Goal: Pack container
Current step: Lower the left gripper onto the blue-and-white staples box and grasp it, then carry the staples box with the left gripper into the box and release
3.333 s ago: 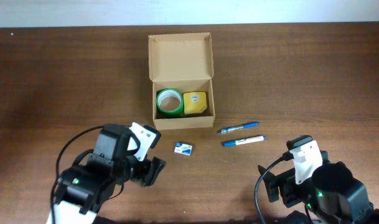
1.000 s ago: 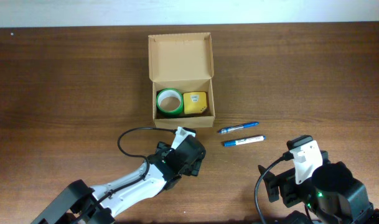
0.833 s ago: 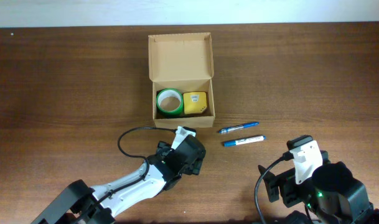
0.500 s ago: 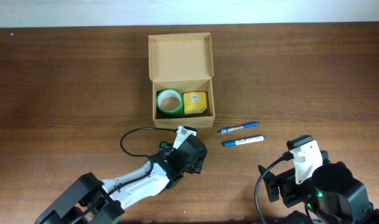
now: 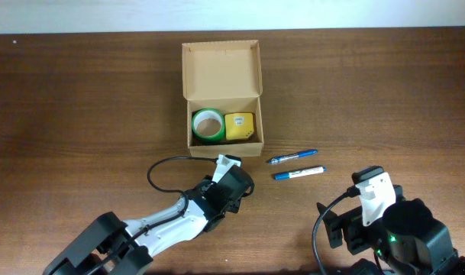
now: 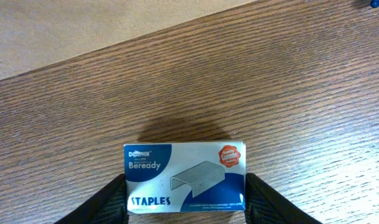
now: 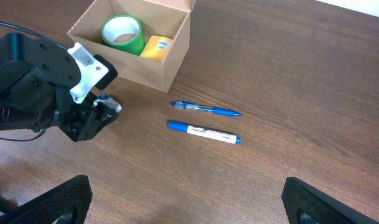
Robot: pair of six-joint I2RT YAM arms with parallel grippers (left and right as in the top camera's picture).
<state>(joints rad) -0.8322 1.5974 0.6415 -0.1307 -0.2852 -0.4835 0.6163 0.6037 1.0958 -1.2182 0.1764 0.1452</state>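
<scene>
The container (image 5: pixel 221 72) is an open tan cardboard box at the table's middle back, lid flap raised; it holds a green tape roll (image 5: pixel 208 124) and a yellow item (image 5: pixel 240 126). In the left wrist view a blue-and-white staples box (image 6: pixel 184 176) lies flat on the wood. My left gripper (image 6: pixel 185 200) is closing on it, a black finger (image 6: pixel 105 202) at each short end. From overhead the left gripper (image 5: pixel 230 187) covers the staples box, just in front of the container. My right gripper (image 7: pixel 189 199) is open over bare wood near the front right.
A blue pen (image 5: pixel 292 157) and a blue-and-white marker (image 5: pixel 298 173) lie side by side to the right of the container's front. The left arm's black cable (image 5: pixel 159 168) loops over the table. The container's wall (image 6: pixel 83 25) is close ahead of the left gripper.
The left gripper's fingers are closing in on the ends of the staples box. The left arm has come down, and the right arm has not moved.
</scene>
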